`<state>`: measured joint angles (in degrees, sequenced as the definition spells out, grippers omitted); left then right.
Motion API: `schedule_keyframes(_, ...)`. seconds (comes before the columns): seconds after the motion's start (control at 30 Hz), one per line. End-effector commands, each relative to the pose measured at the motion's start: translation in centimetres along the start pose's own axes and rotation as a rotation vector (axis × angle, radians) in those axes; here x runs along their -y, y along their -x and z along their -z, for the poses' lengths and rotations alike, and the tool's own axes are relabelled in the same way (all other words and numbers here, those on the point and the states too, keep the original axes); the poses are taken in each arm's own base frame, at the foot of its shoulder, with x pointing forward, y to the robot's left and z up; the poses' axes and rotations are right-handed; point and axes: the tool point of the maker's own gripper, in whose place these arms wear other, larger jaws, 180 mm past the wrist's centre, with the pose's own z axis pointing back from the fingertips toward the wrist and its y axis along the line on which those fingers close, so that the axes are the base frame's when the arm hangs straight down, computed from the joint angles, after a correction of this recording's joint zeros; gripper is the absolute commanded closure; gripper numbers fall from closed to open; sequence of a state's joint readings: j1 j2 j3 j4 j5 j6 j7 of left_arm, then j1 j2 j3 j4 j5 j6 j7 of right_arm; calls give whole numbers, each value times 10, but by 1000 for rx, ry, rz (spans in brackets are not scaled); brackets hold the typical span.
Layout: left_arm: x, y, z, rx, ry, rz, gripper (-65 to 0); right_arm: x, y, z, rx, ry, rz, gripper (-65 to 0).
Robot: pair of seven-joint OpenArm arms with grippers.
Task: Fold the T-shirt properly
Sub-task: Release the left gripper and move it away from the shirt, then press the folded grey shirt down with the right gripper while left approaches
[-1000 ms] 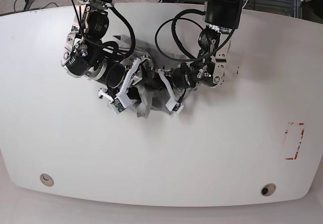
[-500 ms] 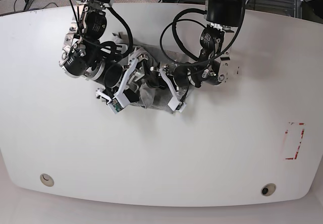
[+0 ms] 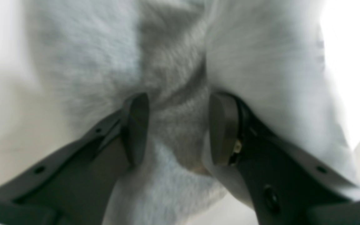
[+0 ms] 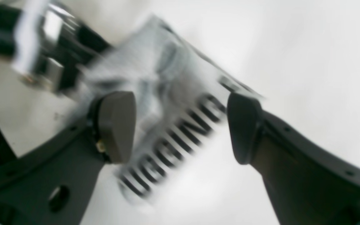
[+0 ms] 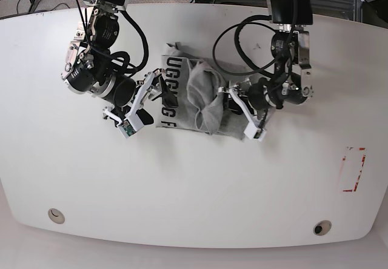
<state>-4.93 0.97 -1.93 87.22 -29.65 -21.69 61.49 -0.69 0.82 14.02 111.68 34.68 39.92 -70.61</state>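
The grey T-shirt (image 5: 200,96) lies as a wrinkled, partly folded bundle in the middle of the white table, its dark lettering (image 5: 168,90) along the left edge. A rumpled hump sits on top of it. My right gripper (image 5: 145,102) stands at the shirt's left edge. In the right wrist view it (image 4: 180,125) is open, and the lettered cloth (image 4: 173,137) lies beyond its spread fingers. My left gripper (image 5: 242,112) is at the shirt's right edge. In the left wrist view it (image 3: 178,125) is open, with a ridge of grey cloth (image 3: 245,47) bulging between its pads.
A red-outlined rectangle (image 5: 353,169) is marked on the table at the right. Two round holes (image 5: 56,214) (image 5: 322,227) sit near the front edge. Black cables loop over the table's back by both arms.
Both arms have drawn apart, left and right. The shirt now lies wider with its lettering showing. The left gripper has gone from shut to open; the right has opened wider.
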Motion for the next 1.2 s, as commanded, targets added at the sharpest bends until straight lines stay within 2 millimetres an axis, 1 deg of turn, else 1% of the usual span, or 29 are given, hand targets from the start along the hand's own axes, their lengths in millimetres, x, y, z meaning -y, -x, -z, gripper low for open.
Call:
schedule_keyframes(0.0, -2, -27, -20, 79, 21, 69, -294, -4, -25, -1, 81, -18, -28, -438)
schedule_keyframes(0.03, -10, -30, -32, 89, 15, 94, -293, -3, -26, -1, 81, -13, -33, -439)
schedule_keyframes(0.1, -21, -35, -48, 111, 6, 120, -293, -2, -27, 0, 74, -2, -38, -442)
schedule_keyframes(0.17, -29, -39, -61, 129, 6, 150, -293, 0, -30, 0, 74, 7, -49, -442)
schedule_keyframes(0.2, -37, -42, -72, 139, -6, 167, -293, -1, -31, 2, 70, 7, -61, -442)
schedule_keyframes(0.37, -65, -48, -108, 168, -44, 237, -293, -8, -34, 11, 32, 9, -124, -439)
schedule_keyframes(0.5, -99, -55, -148, 212, -122, 222, -293, -15, -38, 21, -3, 13, -193, -439)
schedule_keyframes(0.57, -116, -59, -169, 235, -169, 208, -293, -19, -37, 29, -31, 5, -222, -439)
schedule_keyframes(0.6, -123, -59, -178, 244, -192, 201, -293, -20, -38, 33, -35, 2, -232, -439)
schedule_keyframes(0.63, -133, -55, -188, 246, -219, 185, -293, -23, -41, 38, -34, -9, -242, -439)
schedule_keyframes(0.73, -151, -44, -208, 239, -275, 156, -293, -32, -44, 53, -30, -43, -241, -439)
schedule_keyframes(0.83, -160, -40, -220, 234, -311, 149, -293, -39, -45, 68, -33, -80, -235, -439)
schedule_keyframes(0.9, -165, -31, -228, 217, -332, 145, -293, -45, -47, 79, -35, -106, -233, -439)
schedule_keyframes(1.0, -170, -18, -234, 196, -353, 125, -293, -53, -50, 94, -28, -149, -210, -439)
schedule_keyframes(1.17, -176, -4, -242, 186, -375, 95, -293, -56, -53, 115, -31, -192, -165, -439)
